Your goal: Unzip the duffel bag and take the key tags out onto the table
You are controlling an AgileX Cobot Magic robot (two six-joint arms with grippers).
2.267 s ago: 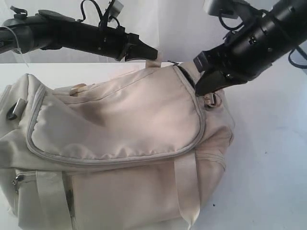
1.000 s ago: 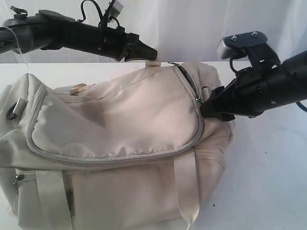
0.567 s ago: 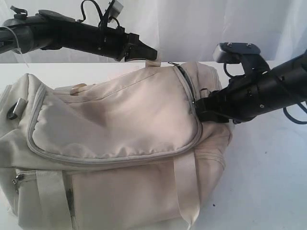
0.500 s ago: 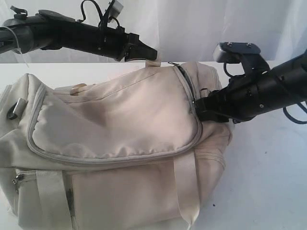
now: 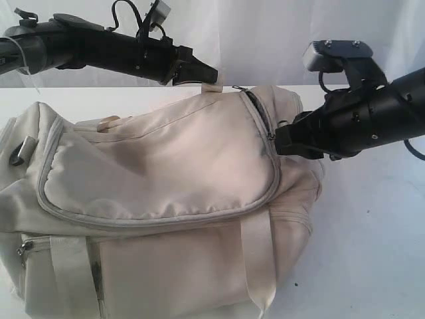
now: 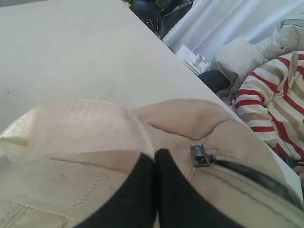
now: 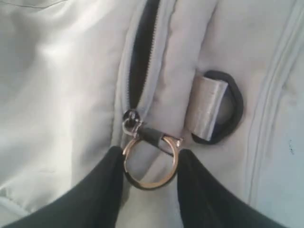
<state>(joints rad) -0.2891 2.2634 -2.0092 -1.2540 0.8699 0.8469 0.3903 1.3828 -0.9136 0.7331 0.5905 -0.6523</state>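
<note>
The cream duffel bag [image 5: 166,166] lies on the white table [image 5: 372,226]. Its top zipper [image 5: 257,109] shows a short dark gap. My left gripper [image 5: 211,75] is at the bag's top, shut on a cream webbing strap [image 6: 71,126], beside a grey zipper slider [image 6: 199,156]. My right gripper [image 5: 279,141] is at the bag's right end. Its fingers [image 7: 107,180] clamp the metal pull ring [image 7: 148,185] of the zipper from both sides. The key tags are hidden.
A black ring on a grey webbing loop [image 7: 216,107] sits on the bag just beside the pull ring. A white curtain [image 5: 265,33] hangs behind the table. Striped cloth and other clutter [image 6: 270,104] lie beyond the table's far edge.
My right gripper dropped from above the bag's end to the zipper pull and narrowed its jaws onto the ring. The left gripper and the bag have stayed put.
</note>
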